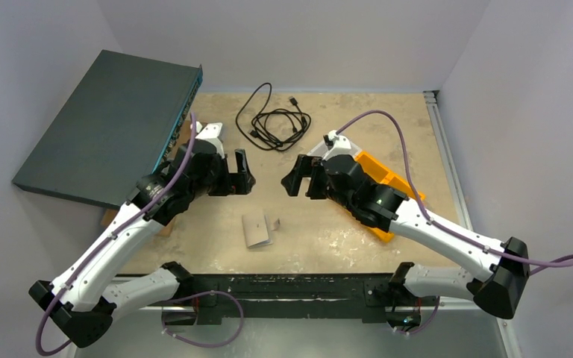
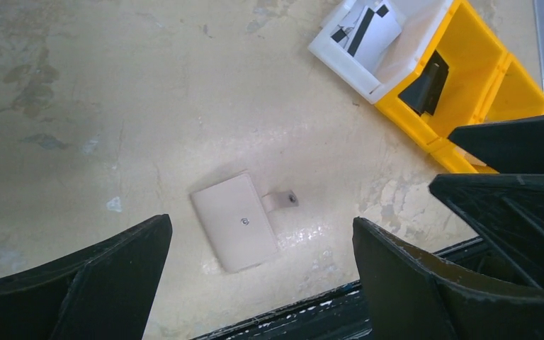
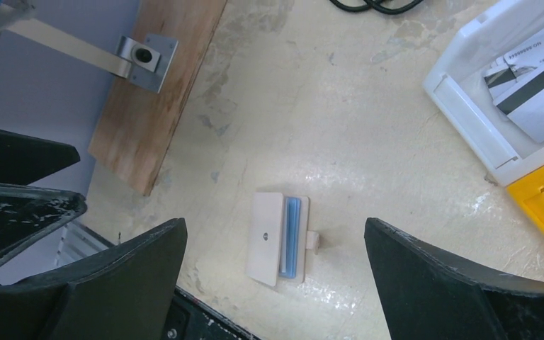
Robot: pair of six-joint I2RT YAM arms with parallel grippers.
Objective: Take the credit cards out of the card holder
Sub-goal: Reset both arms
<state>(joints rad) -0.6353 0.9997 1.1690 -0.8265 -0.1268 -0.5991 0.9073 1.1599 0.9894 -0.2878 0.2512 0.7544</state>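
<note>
The cream-beige card holder lies flat on the table near its front edge, between the two arms, with its closure tab sticking out to the right. In the left wrist view it looks closed. In the right wrist view its flap stands ajar and a blue-grey inside shows. My left gripper is open and empty, above and behind the holder. My right gripper is open and empty, facing the left one. White cards with black stripes lie in the white tray.
An orange bin sits under the right arm, beside the white tray. A black cable lies coiled at the back. A dark flat box leans at the back left, by a wooden block.
</note>
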